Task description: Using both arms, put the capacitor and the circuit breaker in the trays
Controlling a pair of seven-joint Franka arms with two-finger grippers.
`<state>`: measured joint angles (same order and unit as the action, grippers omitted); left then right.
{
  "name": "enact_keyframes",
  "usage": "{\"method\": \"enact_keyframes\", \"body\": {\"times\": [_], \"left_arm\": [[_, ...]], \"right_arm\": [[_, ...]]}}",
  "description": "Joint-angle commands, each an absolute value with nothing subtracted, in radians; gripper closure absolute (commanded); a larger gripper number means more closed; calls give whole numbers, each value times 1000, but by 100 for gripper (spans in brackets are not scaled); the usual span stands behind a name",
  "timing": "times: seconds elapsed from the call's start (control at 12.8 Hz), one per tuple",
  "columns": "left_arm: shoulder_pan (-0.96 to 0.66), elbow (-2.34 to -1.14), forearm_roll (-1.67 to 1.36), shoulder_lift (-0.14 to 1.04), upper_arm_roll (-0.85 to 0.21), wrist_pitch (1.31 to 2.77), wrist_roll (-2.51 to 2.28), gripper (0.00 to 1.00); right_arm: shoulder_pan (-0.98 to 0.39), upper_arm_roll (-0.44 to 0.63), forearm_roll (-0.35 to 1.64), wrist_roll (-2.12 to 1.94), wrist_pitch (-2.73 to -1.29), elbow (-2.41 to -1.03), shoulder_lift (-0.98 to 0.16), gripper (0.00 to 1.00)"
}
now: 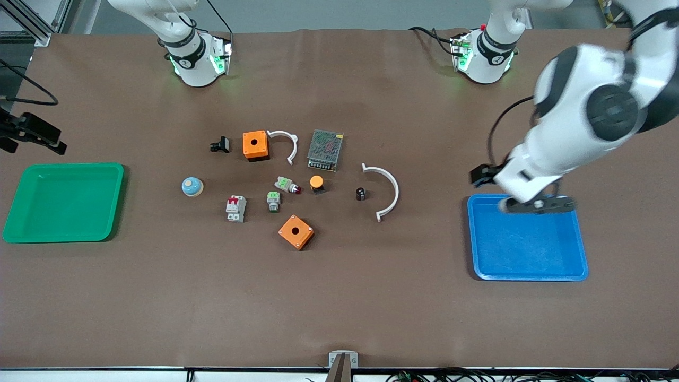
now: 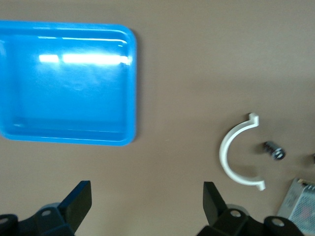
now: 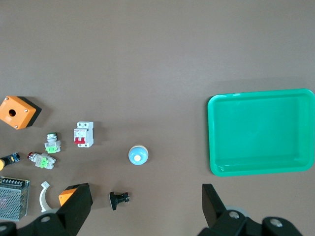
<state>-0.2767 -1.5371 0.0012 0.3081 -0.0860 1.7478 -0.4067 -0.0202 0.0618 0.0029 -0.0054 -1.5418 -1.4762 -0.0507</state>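
Brown table [image 1: 159, 297]: white clamp arc [image 1: 387, 191] just beside capacitor [image 1: 360, 193].

A matt brown cloth-like cover is spread over the table [image 1: 424, 318]. Glossy plastic is shown by the blue tray [image 2: 129, 88] and green tray [image 3: 216, 147]. A perforated metal casing is seen on the power supply [image 1: 324, 150].
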Motion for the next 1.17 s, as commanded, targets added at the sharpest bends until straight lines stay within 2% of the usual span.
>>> {"method": "enact_keyframes", "body": {"times": [0.0,0.47,0.62,0.78,1.09], "left_arm": [[-368,-1500,0,406,-81,1820,-599,0],[-550,-1505,-2,622,-81,2107,-1006,6],[-598,-1506,-2,696,-80,2213,-1096,12],[-620,-1509,-2,744,-80,2273,-1156,23],[-637,-1546,-8,762,-81,2292,-1180,32]], "right_arm": [[-63,63,-21,2,-1528,-1448,-103,0],[-149,61,-17,3,-1540,-1457,-201,0],[-196,61,6,11,-1554,-1482,-247,0],[-213,61,72,79,-1653,-1572,-268,0],[-299,60,90,147,-2006,-1851,-276,0]]}}
